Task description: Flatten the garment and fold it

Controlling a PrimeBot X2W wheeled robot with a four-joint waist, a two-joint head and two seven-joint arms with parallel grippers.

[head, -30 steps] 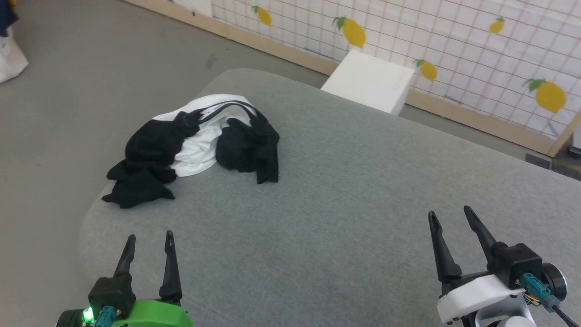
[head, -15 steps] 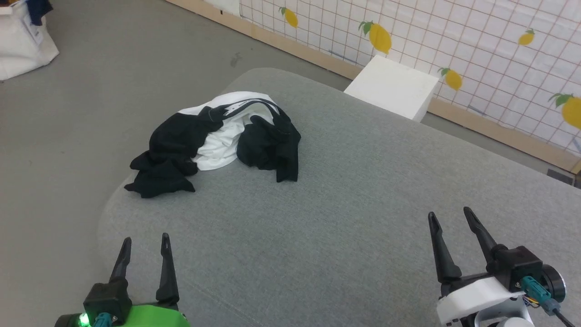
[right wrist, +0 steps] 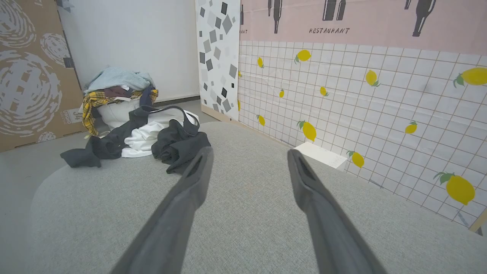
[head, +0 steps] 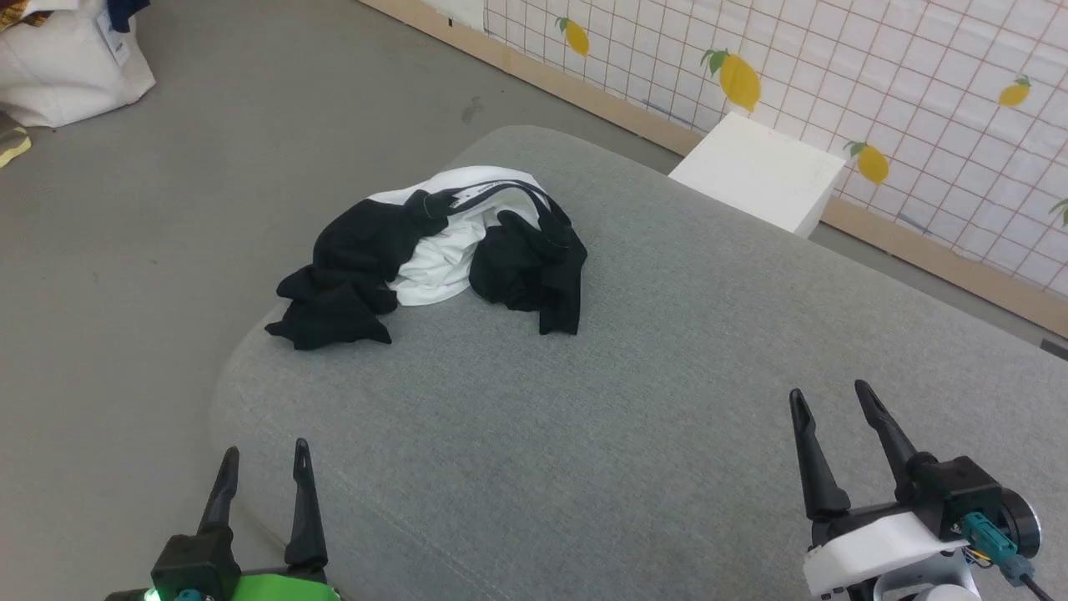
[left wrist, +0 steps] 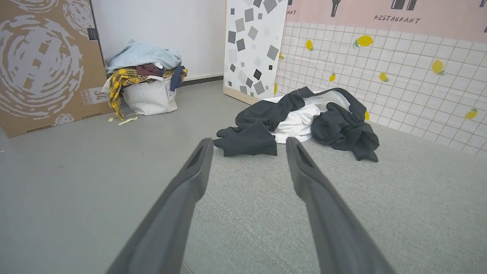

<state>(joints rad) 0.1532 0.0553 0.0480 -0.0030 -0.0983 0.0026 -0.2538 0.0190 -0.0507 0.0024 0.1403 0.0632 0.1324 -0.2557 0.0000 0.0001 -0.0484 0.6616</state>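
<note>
Black-and-white shirt (head: 434, 259) crumpled in a heap at the far left corner of the grey table (head: 626, 401). Left gripper (head: 265, 447) and right gripper (head: 828, 389) both spread wide, empty, near the front edge, well apart from the shirt.

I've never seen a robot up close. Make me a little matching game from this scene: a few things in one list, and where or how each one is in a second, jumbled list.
Things:
1. shirt
2. box
3. bag
4. left claw

Places or states:
A. open, holding nothing
B. on the floor, heaped with clothes
C. crumpled on the grey table
D. white, beside the lemon wall

Pairs: 1-C, 2-D, 3-B, 4-A
</note>
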